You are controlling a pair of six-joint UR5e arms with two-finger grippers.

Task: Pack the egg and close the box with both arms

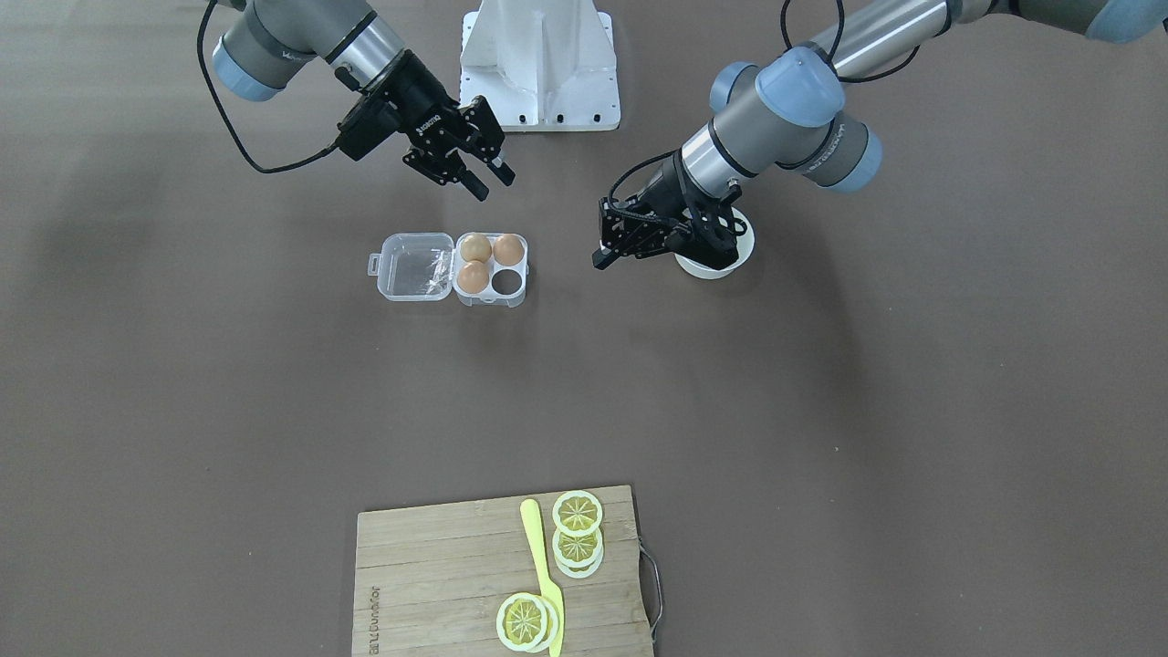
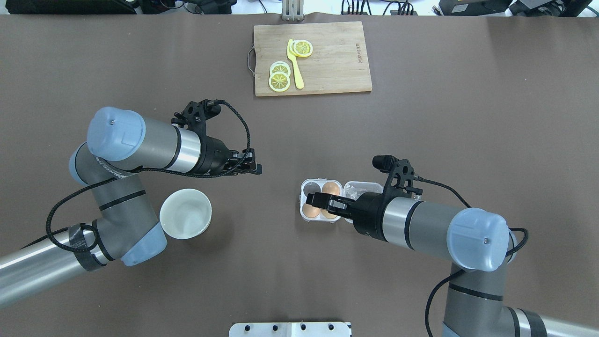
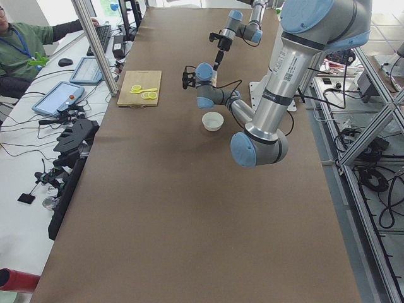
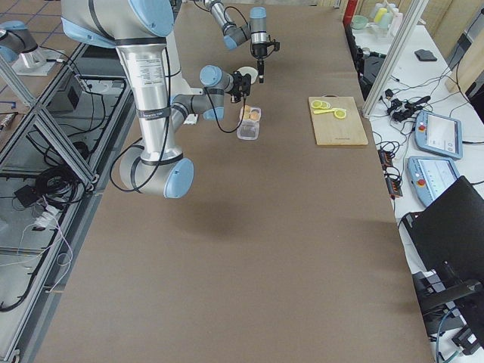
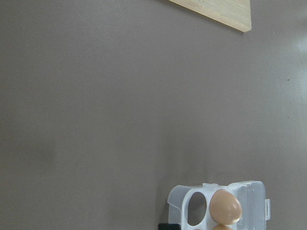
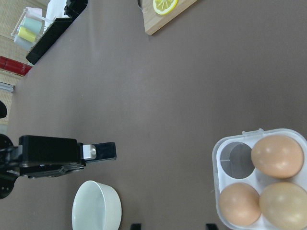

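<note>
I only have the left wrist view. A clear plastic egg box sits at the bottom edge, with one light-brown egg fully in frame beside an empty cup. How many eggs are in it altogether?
Observer: Three light-brown eggs sit in the clear plastic four-cell egg box. The cup you see is the only empty one.
Operator: Any egg in the bowl to fill it?
Observer: No. The overhead view looks straight into the round white bowl, and no egg shows inside.
Operator: Where is the right tool?
Observer: The right tool hangs raised on the robot's side of the box, jaws apart and holding nothing.
</note>
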